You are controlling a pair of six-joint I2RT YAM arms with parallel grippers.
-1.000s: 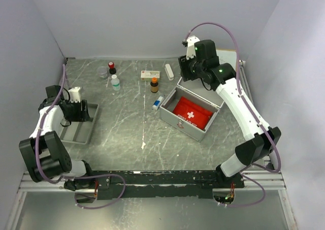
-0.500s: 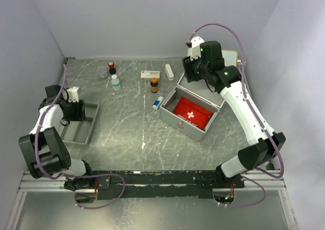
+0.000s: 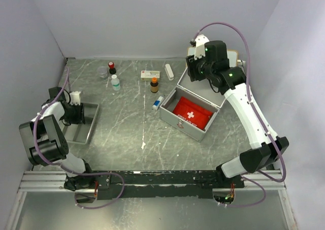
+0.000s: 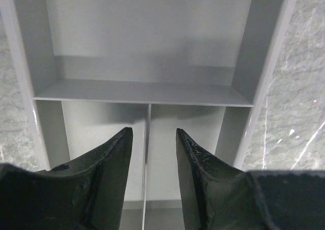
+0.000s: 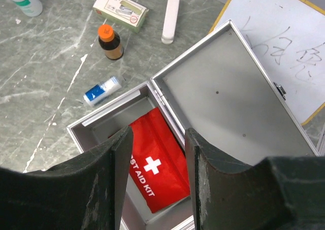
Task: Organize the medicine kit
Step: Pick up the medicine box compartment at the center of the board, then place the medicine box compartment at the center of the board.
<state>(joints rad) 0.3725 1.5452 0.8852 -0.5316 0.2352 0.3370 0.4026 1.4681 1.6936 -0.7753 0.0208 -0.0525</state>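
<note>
The medicine kit (image 3: 179,119) is a silver case standing open right of centre, its lid (image 5: 223,93) tipped back. A flat red pouch with a white cross (image 5: 157,169) lies inside it. My right gripper (image 5: 157,133) hangs open high above the case rim (image 5: 109,110), with nothing between its fingers; in the top view this gripper (image 3: 193,72) is behind the case. My left gripper (image 4: 154,133) is open, low over the grey divided tray (image 4: 142,90), one fingertip on each side of a divider wall, apart from it. From above, the left gripper (image 3: 77,114) is at the tray (image 3: 86,131) on the far left.
Behind the case lie a brown bottle with an orange cap (image 3: 154,84), a small box (image 3: 150,74), a white tube (image 3: 169,71) and a blue-and-white vial (image 3: 158,102). Further left stand a clear bottle (image 3: 115,82), a red-capped bottle (image 3: 111,67) and a cup (image 3: 103,71). A whiteboard (image 5: 284,42) lies back right.
The right arm has risen and swung a little right and back above the case. The left gripper has lowered toward the tray and its jaws have narrowed.
</note>
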